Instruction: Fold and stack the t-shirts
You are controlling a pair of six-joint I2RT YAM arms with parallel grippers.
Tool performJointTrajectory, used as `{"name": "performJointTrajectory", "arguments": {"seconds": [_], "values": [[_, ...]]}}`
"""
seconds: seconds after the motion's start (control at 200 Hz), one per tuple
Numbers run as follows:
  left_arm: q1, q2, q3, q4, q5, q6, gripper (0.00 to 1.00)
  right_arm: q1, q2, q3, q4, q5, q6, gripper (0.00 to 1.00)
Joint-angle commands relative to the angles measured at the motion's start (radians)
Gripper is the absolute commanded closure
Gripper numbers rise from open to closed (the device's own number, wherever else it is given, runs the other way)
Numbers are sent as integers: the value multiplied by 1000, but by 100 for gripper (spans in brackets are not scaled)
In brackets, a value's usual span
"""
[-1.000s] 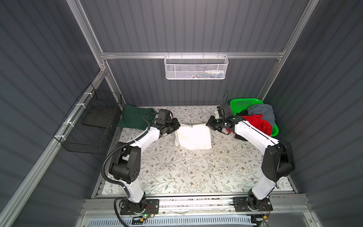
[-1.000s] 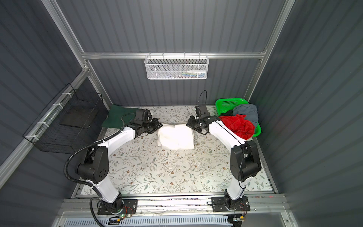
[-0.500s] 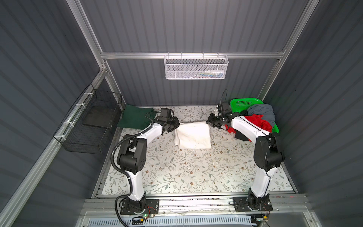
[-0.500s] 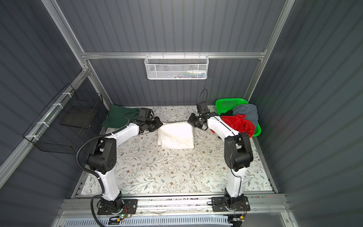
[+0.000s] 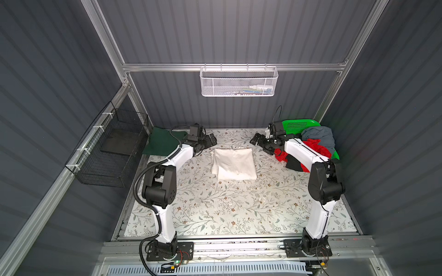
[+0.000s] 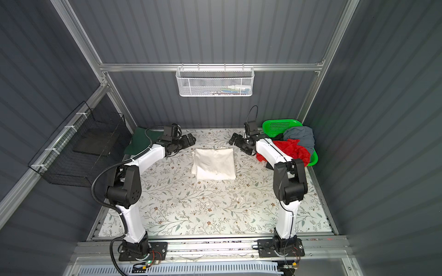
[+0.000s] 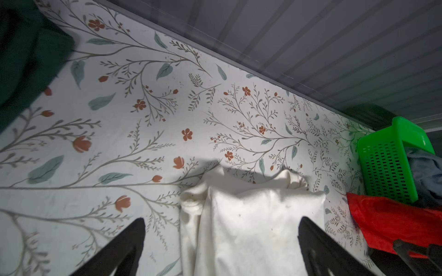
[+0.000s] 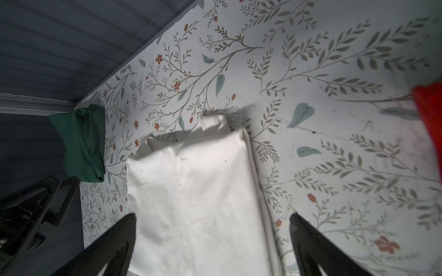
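Off-white t-shirt [image 5: 234,165] lies folded near the middle of the table's [image 5: 215,210] far edge. The left gripper [image 5: 211,141] and right gripper [image 5: 259,144] hover just off its far corners, both spread wide and empty. A dark green t-shirt [image 5: 160,143] sits folded in the far-left corner.

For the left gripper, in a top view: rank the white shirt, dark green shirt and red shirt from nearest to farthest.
1. White shirt, mid-table, just right of the left gripper.
2. Dark green shirt, far-left corner.
3. Red shirt, across the table on the right.
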Motion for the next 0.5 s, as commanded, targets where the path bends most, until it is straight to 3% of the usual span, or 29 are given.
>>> {"name": "performJointTrajectory", "arguments": {"seconds": [0.0,0.24,0.435,0.495], "values": [[-8,-95,-118,-3,10,14,0,2,-96,-85,29,14,-25,1],[-36,-237,-339,19,94,-61,5,49,-279,-278,94,-14,-17,1],[-67,-317,-516,145,151,-143,25,119,-277,-299,151,-64,-13,1],[-66,-328,-570,198,162,-179,35,129,-246,-294,196,-109,4,1]]}}
